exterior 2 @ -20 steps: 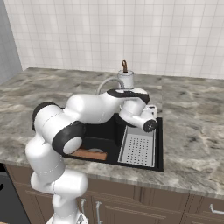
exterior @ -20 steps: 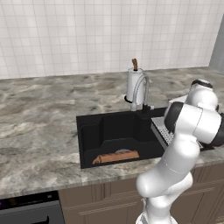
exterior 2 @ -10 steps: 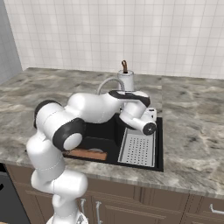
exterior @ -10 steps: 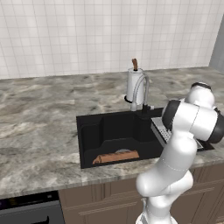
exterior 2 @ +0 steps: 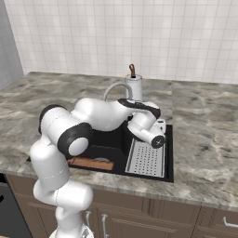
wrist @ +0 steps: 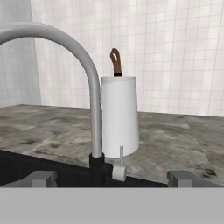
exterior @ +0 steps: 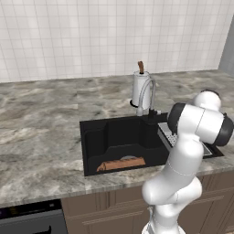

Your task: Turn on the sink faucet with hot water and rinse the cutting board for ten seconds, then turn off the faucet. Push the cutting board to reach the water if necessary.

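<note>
Hand view: faucet (wrist: 94, 109) ahead, between spread end effector (wrist: 112, 179) fingertips.

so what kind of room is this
A kitchen, rendered rather than real: a black sink set into a marbled stone counter, a gooseneck faucet behind it, and a tiled wall.

My two base cameras look forward and down from behind the arm — one left, one right — sharing the sink (exterior: 119, 142), the faucet (exterior: 147, 95) and the counter (exterior: 41, 123). My hand camera sits low and close, facing the faucet's upright at the far rim, tiled wall (wrist: 175, 48) beyond.
</note>
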